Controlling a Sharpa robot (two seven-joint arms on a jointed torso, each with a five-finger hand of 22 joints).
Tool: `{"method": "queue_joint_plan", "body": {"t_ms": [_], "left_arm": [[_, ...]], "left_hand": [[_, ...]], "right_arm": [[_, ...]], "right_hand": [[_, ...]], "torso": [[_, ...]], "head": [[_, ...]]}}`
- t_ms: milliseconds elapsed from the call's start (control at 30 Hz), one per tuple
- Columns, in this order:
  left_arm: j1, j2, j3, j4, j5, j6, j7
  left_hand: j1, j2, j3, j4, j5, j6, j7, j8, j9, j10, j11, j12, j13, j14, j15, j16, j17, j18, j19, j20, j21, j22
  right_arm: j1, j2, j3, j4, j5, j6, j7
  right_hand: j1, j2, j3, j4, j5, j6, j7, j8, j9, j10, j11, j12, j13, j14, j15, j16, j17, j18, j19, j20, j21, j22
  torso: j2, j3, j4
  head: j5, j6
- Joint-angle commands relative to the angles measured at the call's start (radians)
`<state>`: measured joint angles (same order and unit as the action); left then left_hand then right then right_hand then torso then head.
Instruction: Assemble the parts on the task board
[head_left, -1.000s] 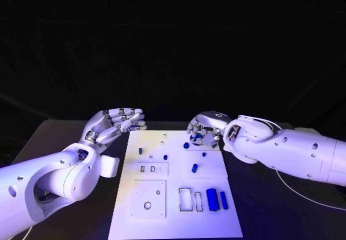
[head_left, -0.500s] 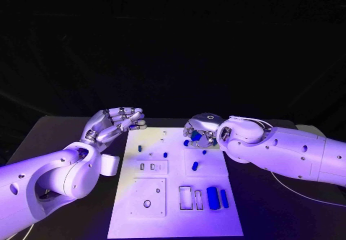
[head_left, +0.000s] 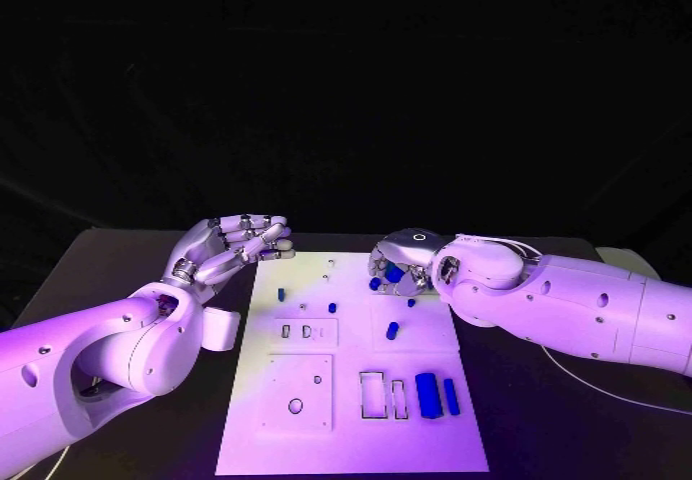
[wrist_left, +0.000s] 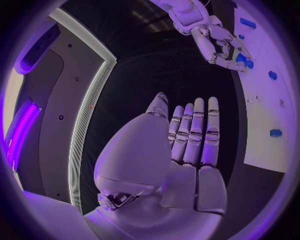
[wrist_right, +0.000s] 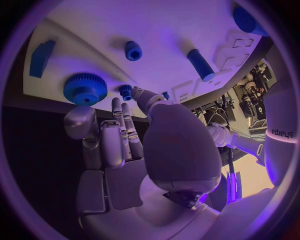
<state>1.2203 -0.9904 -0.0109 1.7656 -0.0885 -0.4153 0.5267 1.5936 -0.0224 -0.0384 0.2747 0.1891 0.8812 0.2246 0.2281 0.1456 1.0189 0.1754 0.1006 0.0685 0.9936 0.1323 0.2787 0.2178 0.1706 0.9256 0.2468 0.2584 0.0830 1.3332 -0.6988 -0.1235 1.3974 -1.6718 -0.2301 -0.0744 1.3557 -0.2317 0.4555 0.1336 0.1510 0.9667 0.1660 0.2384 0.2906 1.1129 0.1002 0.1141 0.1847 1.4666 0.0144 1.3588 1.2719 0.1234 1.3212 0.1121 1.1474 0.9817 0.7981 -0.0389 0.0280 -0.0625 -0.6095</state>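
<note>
Blue parts (head_left: 426, 394) lie scattered on the white task board (head_left: 346, 440) mid-tabletop, where the right hand (head_left: 397, 262), fingers (wrist_right: 116, 131) bent and empty by the gear (wrist_right: 84, 88), seems about to pick it, while the left hand (head_left: 231, 250) hovers curled, empty; "sharpa" marks the right arm.

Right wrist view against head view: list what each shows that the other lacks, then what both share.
Right wrist view alone: a blue gear on the board's edge, beside the right hand, whose fingers are curled with nothing between them. Head view alone: the left hand beside the board, and two blue bars on its near end. Both: the white board and a blue peg.
</note>
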Motion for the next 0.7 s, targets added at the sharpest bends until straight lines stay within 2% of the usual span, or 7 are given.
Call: {"method": "queue_joint_plan", "body": {"t_ms": [33, 467, 667, 700], "left_arm": [[0.001, 0.000, 0.001, 0.003, 0.004, 0.022, 0.002], [0.002, -0.002, 0.001, 0.005, 0.004, 0.025, -0.005], [0.002, -0.002, 0.001, 0.005, 0.004, 0.028, -0.010], [0.002, -0.002, 0.001, 0.004, 0.004, 0.028, -0.011]], "left_hand": [[0.003, -0.003, 0.000, 0.008, 0.006, -0.001, 0.008, -0.002, -0.001, -0.001, 0.004, -0.005, -0.002, -0.002, 0.003, -0.001, 0.001, 0.014, 0.004, 0.001, 0.001, -0.002], [0.002, -0.001, 0.000, 0.009, 0.006, -0.002, 0.010, -0.003, -0.001, -0.002, 0.005, -0.007, -0.002, -0.003, 0.003, -0.002, 0.002, 0.013, 0.004, 0.001, 0.000, -0.002], [0.001, 0.000, 0.001, 0.010, 0.006, -0.003, 0.011, -0.004, -0.002, -0.003, 0.006, -0.009, -0.002, -0.004, 0.004, -0.002, 0.003, 0.013, 0.004, 0.001, 0.000, -0.003], [0.001, 0.000, 0.001, 0.010, 0.006, -0.003, 0.011, -0.004, -0.002, -0.003, 0.006, -0.009, -0.002, -0.004, 0.004, -0.002, 0.003, 0.013, 0.004, 0.001, 0.000, -0.003]], "right_arm": [[-0.002, 0.005, 0.000, -0.005, -0.024, 0.017, -0.008], [-0.005, 0.015, 0.000, -0.014, -0.021, 0.005, -0.002], [-0.005, 0.016, 0.000, -0.016, -0.013, -0.004, -0.004], [-0.005, 0.016, 0.000, -0.016, -0.011, -0.010, -0.004]], "right_hand": [[0.006, 0.003, 0.008, 0.000, 0.007, 0.004, -0.003, -0.006, 0.002, -0.003, 0.000, 0.005, 0.000, 0.050, 0.004, 0.010, 0.010, -0.020, 0.008, 0.000, 0.011, 0.014], [-0.001, 0.019, 0.031, 0.013, 0.012, 0.016, -0.008, 0.000, 0.011, 0.020, -0.005, 0.016, 0.001, 0.054, 0.001, 0.037, 0.034, -0.027, 0.021, -0.001, 0.059, 0.075], [-0.004, 0.026, 0.040, 0.019, 0.013, 0.026, -0.014, 0.007, 0.017, 0.034, -0.011, 0.021, 0.001, 0.055, -0.003, 0.045, 0.041, -0.029, 0.026, -0.002, 0.076, 0.098], [-0.006, 0.035, 0.045, 0.023, 0.014, 0.030, -0.016, 0.010, 0.021, 0.041, -0.013, 0.024, 0.002, 0.055, -0.006, 0.047, 0.043, -0.031, 0.029, -0.002, 0.085, 0.109]], "torso": [[0.003, -0.0007, 0.0010], [0.007, -0.0021, 0.0002], [0.008, -0.0023, 0.0002], [0.008, -0.0023, 0.0001]], "head": [[0.002, 0.001], [0.009, -0.001], [0.004, -0.003], [0.003, -0.003]]}}
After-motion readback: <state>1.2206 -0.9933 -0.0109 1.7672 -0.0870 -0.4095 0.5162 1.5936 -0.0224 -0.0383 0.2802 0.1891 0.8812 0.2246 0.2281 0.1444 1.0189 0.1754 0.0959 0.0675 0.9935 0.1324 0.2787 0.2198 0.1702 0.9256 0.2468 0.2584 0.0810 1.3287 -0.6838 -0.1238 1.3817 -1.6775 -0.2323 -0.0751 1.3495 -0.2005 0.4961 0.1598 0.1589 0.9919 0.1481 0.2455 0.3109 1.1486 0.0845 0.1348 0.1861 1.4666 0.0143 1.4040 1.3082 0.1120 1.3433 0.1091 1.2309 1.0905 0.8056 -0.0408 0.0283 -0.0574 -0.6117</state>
